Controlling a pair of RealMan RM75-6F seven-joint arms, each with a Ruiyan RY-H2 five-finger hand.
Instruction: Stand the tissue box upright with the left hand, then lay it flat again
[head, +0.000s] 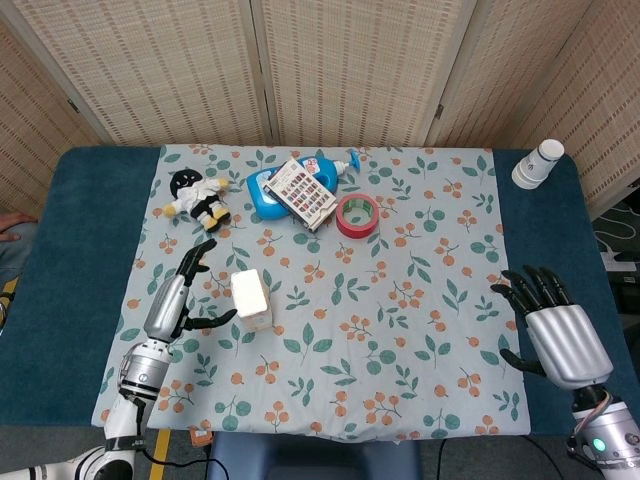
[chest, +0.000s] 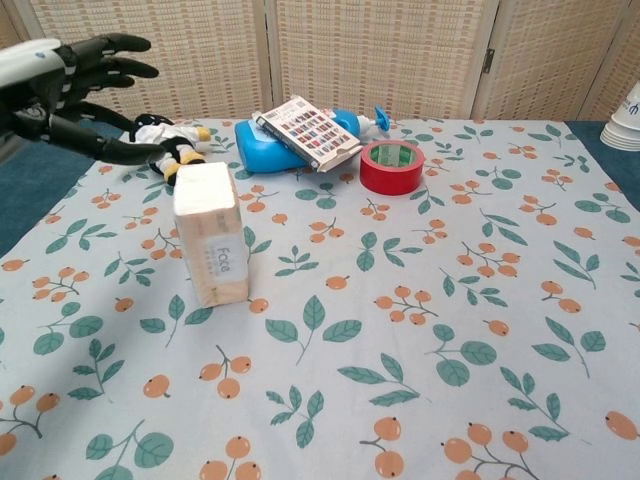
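— Standing upright, the tissue box (head: 251, 298) sits left of centre on the surface?
— Yes. Left hand (head: 172, 303) hovers just left, fingers spread, holding nothing; right hand (head: 556, 332) splayed, far right.

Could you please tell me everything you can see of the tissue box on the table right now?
The tissue box is a soft-looking pack, pale cream, with small print reading "Face" on its front. It stands upright on one narrow end on the floral tablecloth, left of the table's middle. Nothing holds it: the left hand hovers apart from it, fingers spread. The doll lies behind it, not touching as far as I can tell.
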